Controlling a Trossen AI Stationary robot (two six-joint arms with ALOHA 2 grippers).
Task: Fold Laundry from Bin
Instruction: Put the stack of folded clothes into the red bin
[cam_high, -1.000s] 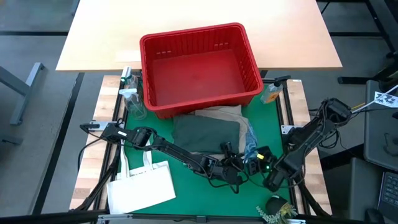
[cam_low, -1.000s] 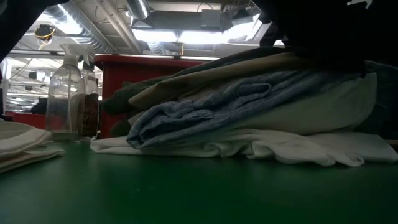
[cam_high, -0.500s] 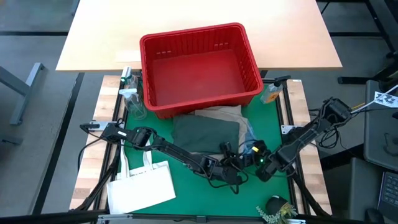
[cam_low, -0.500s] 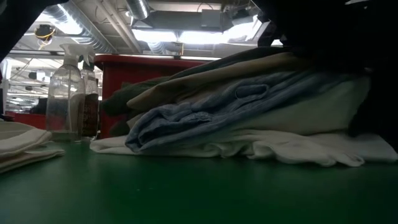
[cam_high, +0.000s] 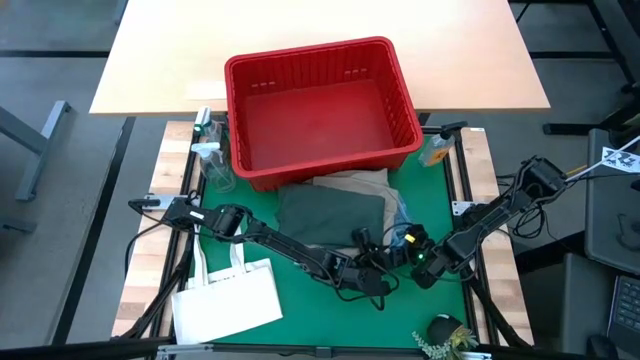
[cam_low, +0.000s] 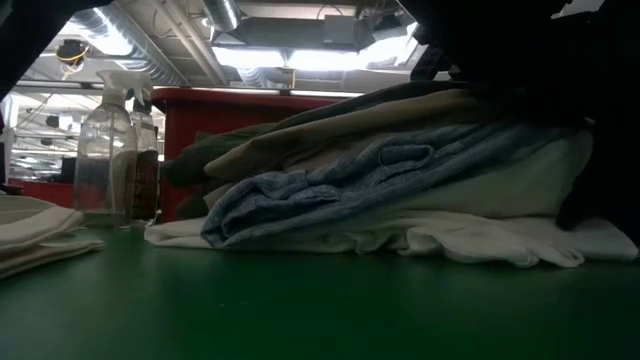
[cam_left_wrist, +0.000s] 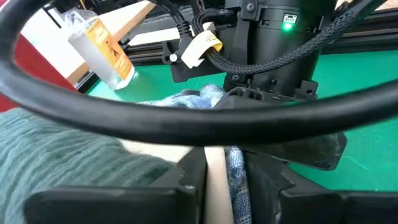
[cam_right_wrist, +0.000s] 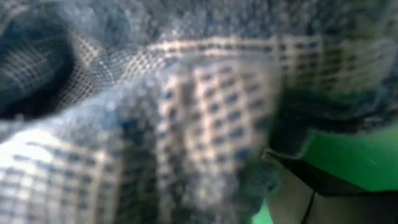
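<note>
The laundry lies as a folded stack on the green mat, just in front of the red bin. A dark green piece is on top, with beige, blue-and-white and white layers under it. My left gripper reaches in at the stack's near right corner, shut on cloth there. My right gripper stands open at the same corner. Blue-and-white cloth fills its wrist view, and one finger shows beside it. My left gripper has layers of the stack's near right corner between its two fingers, a beige layer and a blue-and-white one side by side. It comes in nearly level from the table's near left. The stack rests on the mat. Whether my right gripper touches the blue-and-white cloth, I cannot tell.
A white tote bag lies at the near left. Clear spray bottles stand left of the bin, and an orange-labelled bottle stands at its right. A small dark object and a sprig lie at the near right edge.
My right gripper has come down and shifted a little at the stack's near right corner, stopping close to my left gripper. The white fold at the stack's right end has been pressed in a little; the rest of the stack stays put.
</note>
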